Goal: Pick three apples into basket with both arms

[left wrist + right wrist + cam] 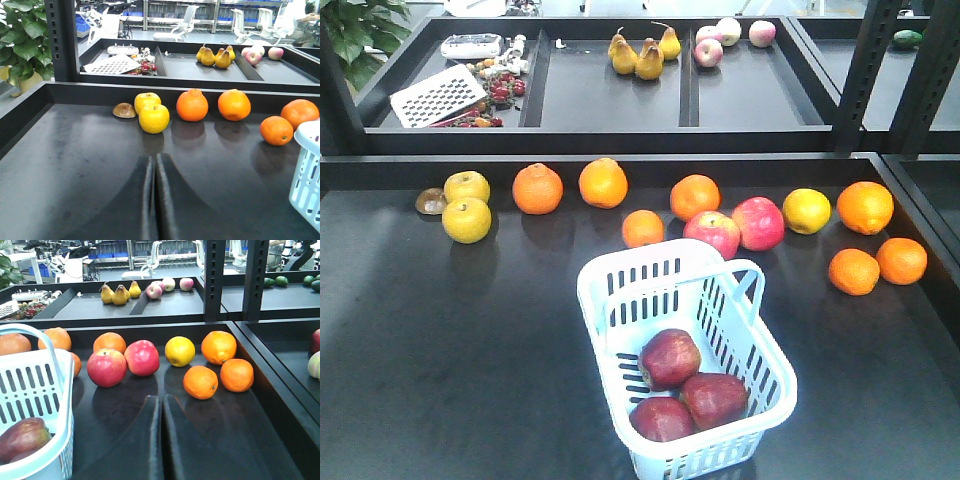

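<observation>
Apples [682, 390], all three dark red ones, lie together inside the basket [620, 285] you see in the front view; neither arm shows there, and beyond the basket two brighter pink-red apples [738, 226] and a row of oranges [603, 183] and yellow fruit [467, 219] stretch across the black table [440, 330]. From your left wrist camera, the left claw [154, 200] has its two dark fingers pressed together, clenched on nothing, held low over bare table and pointing level toward the back wall. Ahead of it sit two yellow apples [153, 117] with a small brown object [124, 110] beside them, oranges [192, 105] ahead and to its right, and the basket's slotted corner [307, 175] at its far right, apart from the fingers. From your right wrist camera, the right claw [161, 440] is likewise clamped shut and empty, low and level. The basket [35, 385] stands just to its left with one dark apple [22, 438] visible inside; the pink-red apples [107, 367] lie ahead and slightly left, a lemon-yellow fruit [180, 351] straight ahead, and three oranges [200, 382] ahead to its right.
</observation>
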Robot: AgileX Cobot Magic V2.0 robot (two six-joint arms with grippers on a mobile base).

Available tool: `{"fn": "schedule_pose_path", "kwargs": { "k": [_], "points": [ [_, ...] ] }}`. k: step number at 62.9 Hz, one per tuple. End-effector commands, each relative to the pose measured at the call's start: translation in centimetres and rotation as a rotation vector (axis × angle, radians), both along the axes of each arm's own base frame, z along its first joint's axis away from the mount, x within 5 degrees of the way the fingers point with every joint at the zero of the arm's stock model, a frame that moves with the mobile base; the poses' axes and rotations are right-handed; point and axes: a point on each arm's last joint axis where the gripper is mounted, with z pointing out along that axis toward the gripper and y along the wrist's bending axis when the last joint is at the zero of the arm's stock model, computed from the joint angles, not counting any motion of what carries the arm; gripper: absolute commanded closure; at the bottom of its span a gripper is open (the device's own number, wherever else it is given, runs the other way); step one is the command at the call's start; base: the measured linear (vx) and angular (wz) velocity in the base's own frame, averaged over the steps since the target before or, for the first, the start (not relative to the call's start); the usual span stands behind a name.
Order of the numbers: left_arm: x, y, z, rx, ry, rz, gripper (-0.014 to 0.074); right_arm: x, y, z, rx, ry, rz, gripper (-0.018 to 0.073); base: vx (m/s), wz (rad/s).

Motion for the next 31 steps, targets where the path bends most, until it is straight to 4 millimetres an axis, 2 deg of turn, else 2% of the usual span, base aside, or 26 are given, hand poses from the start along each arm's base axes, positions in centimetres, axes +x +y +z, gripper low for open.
{"fn": "schedule_pose_path", "kwargs": {
  "k": [1, 31],
  "points": [
    [-0.05, -0.01, 0.65, -0.006, -0.088, 0.0, 0.0603, 0.0, 0.12, 0.31, -0.018, -0.075, 0.013, 0.0564, 0.0, 0.0],
    [-0.05, -0.01, 0.65, -0.006, -0.088, 0.0, 0.0603, 0.0, 0.12, 0.28, -0.018, -0.073, 0.012, 0.0564, 0.0, 0.0]
  ]
}}
